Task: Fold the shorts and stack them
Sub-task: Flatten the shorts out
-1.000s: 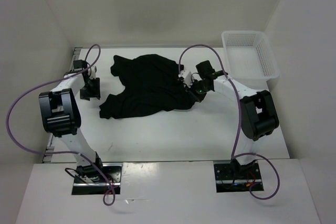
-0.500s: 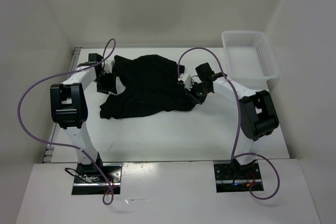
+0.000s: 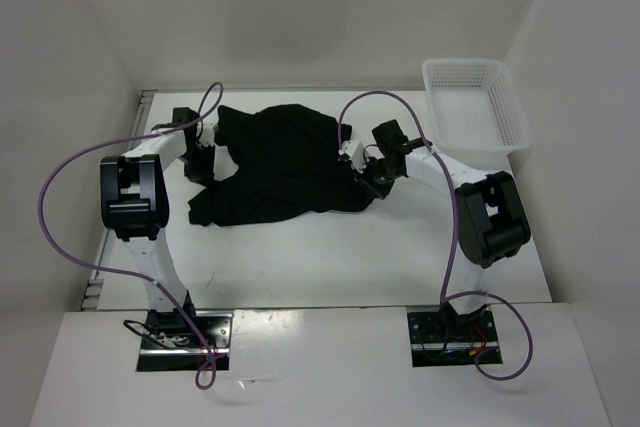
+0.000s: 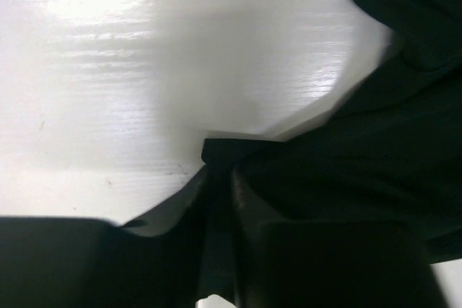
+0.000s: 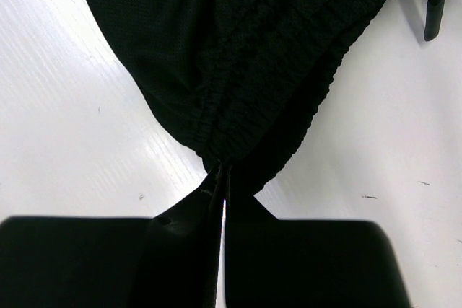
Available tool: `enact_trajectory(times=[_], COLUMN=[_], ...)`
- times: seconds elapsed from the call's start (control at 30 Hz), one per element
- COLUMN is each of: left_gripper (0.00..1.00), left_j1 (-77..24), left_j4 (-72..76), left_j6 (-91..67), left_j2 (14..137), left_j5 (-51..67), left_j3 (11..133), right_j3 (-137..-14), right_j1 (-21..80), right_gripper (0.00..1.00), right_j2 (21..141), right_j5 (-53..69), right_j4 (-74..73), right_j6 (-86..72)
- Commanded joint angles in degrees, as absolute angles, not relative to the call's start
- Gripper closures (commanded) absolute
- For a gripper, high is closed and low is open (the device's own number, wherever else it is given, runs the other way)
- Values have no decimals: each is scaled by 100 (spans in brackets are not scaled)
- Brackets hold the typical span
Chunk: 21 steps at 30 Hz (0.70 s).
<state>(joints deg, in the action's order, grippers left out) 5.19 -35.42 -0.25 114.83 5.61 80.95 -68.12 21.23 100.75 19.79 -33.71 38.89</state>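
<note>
both of my grippers are clamped on cloth. my left gripper (image 3: 208, 161) pinches the left edge of the shorts (image 3: 285, 162). my right gripper (image 3: 360, 167) is closed tight on the gathered waistband (image 5: 245, 70) at their right side.

the white table (image 3: 350, 257) carries everything. the shorts are the biggest thing on it, a rumpled black spread across the far middle between my two wrists, with one wide leg reaching toward the near left. at the far right corner stands the white mesh basket (image 3: 505, 132), well apart from the shorts. the shorts lie wholly outside it, and only its own mesh floor shows inside.

my left arm (image 3: 130, 197) rises from its base at the near edge and runs up the left side of the table. it bends inward at the far end, so the wrist points right onto the cloth. my right arm (image 3: 487, 212) does the same on the other side, elbow out to the right and forearm angling back left and down to the shorts. a purple cable (image 3: 45, 197) loops off each arm.

from the left wrist, my fingers (image 4: 180, 200) come nearly together low over the tabletop, with a dark fold of fabric caught at their tips. that view is dim and blurred. from the right wrist, my fingertips meet with the puckered waistband bunched into them, and the fabric fans away from the pinch. a small black cord end (image 5: 432, 16) shows at the upper right of that view, just beside the waistband.
</note>
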Motion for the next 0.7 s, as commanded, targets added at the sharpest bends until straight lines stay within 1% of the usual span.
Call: enact_trajectory(times=[0.0, 0.07, 0.13, 0.2, 0.4, 0.47, 0.53, 0.57, 0.6, 0.63, 0.67], left_gripper=[79, 95, 100, 100, 100, 100, 99, 96, 80, 66, 58], left_j1=[501, 501, 501, 615, 1379, 1441, 1441, 1441, 1380, 1380, 1380], left_j4=[-3349, -3349, -3349, -3349, -3805, -3806, -3806, -3736, -3735, -3596, -3595], left_j6=[0, 0, 0, 0, 0, 0, 0, 0, 0, 0, 0], left_j2=[11803, 11865, 11865, 11725, 11408, 11408, 11469, 11565, 11680, 11733, 11786], left_j5=[369, 431, 483, 431, 431, 300, 238, 237, 185, 185, 115], left_j3=[7893, 7953, 8068, 8234, 9921, 10273, 10274, 10274, 10274, 10274, 10274], right_j3=[-6724, -6671, -6671, -6671, -6398, -6337, -6337, -6398, -6398, -6529, -6582], right_j1=[2162, 2162, 2162, 2162, 2162, 2162, 2162, 2214, 2215, 2215, 2215], right_gripper=[100, 100, 100, 100, 100, 100, 100, 100, 100, 100, 100], right_j2=[10037, 9984, 9984, 9984, 9871, 9870, 9870, 9870, 9870, 9870, 9870], right_j5=[1934, 1934, 1934, 1820, 1635, 1635, 1696, 1748, 1749, 1749, 1801], right_j4=[-3244, -3243, -3243, -3243, -3243, -3243, -3243, -3243, -3243, -3243, -3243], right_j6=[3981, 3981, 3981, 4104, 4376, 4377, 4377, 4377, 4377, 4377, 4377])
